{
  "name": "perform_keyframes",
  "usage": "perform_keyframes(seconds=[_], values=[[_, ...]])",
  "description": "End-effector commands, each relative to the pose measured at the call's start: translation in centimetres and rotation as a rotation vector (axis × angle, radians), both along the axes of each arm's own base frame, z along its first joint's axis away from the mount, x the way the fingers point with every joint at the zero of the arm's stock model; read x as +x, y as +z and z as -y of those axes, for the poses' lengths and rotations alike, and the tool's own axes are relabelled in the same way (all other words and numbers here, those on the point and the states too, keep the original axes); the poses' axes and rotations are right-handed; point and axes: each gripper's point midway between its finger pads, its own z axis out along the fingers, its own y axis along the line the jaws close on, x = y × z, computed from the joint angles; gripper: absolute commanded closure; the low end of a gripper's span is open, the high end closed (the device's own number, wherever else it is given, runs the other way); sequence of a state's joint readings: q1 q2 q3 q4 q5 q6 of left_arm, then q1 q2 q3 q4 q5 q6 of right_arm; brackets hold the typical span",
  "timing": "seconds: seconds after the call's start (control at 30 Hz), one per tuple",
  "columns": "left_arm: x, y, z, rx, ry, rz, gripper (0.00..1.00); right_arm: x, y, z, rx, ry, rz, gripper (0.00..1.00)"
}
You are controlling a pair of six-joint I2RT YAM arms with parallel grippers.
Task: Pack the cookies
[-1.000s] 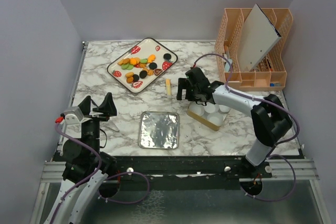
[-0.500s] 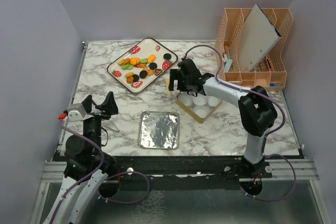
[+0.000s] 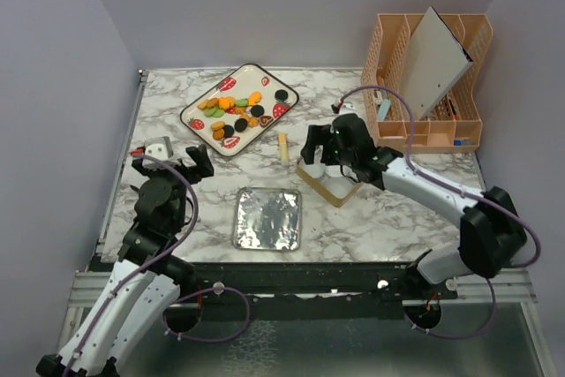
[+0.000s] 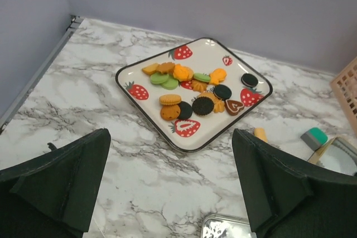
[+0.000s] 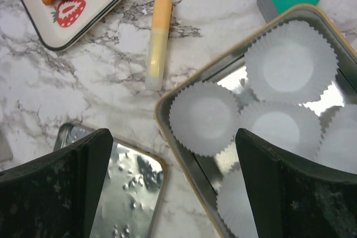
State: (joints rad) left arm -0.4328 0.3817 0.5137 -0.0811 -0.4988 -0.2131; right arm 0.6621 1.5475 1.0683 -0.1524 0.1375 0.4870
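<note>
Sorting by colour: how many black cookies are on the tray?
4 on the tray: one black cookie near its right corner, three more lined toward its near edge. Others may be hidden.

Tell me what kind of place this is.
Probably a lab test cell, not a kitchen: plain grey walls box in a marble-patterned table, with a tray of cookies and a tin of paper cups staged on it.

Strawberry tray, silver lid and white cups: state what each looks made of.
Strawberry tray: likely glazed ceramic or melamine; glossy white, printed, dark rim.
Silver lid: thin metal; mirror-like, dimpled reflections.
White cups: paper; matte, pleated walls.
</note>
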Motion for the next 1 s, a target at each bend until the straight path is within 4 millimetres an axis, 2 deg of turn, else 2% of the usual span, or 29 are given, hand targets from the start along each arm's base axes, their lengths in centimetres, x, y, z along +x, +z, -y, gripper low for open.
perform_keyframes(seconds=[0.0, 0.13, 0.23, 0.43, 0.53, 0.7, 0.97], values=[[1.7, -1.4, 1.1, 0.009, -0.009, -0.131, 0.01, -1.8, 2.2, 2.5, 0.031, -0.017, 0.142, 0.0], [3.1, -3.4, 1.6, -0.025, 0.014, -0.207, 0.01, -3.0, 3.9, 5.4, 0.033, -0.07, 0.261, 0.0], [3.9, -5.5, 1.1, -0.062, 0.078, -0.287, 0.01, -3.7, 3.9, 7.2, 0.02, -0.11, 0.315, 0.0], [4.7, -10.9, -3.7, -0.215, 0.298, -0.477, 0.01, -4.5, 3.9, 9.7, -0.008, -0.165, 0.399, 0.0], [4.2, -12.8, -5.7, -0.261, 0.391, -0.533, 0.01, -4.6, 3.8, 10.9, -0.025, -0.206, 0.424, 0.0], [2.6, -15.8, -8.0, -0.343, 0.535, -0.634, 0.01, -4.7, 3.1, 11.9, -0.038, -0.253, 0.429, 0.0], [-1.0, -19.5, -8.1, -0.492, 0.661, -0.793, 0.01, -4.6, 1.9, 14.1, -0.066, -0.363, 0.457, 0.0]])
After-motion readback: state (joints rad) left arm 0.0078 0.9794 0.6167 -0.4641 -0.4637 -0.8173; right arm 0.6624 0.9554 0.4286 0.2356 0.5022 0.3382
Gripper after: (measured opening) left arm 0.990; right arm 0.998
